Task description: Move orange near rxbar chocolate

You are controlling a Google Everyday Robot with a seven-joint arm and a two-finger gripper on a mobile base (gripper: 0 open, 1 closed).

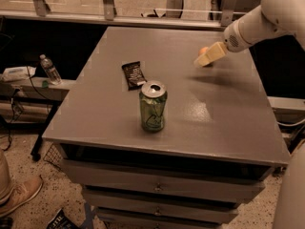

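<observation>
The hand [208, 57] sits low over the orange [204, 50] at the table's [228, 123] far right, its grip open and empty, and the fruit lies well apart from the rxbar chocolate [133, 74] behind the green can [153, 106].

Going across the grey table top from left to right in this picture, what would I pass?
Flat dark brown rectangular snack bar wrapper → green metal soda can → the robot's pale claw, far back on the right, with the small round orange fruit peeking out just behind it.
</observation>
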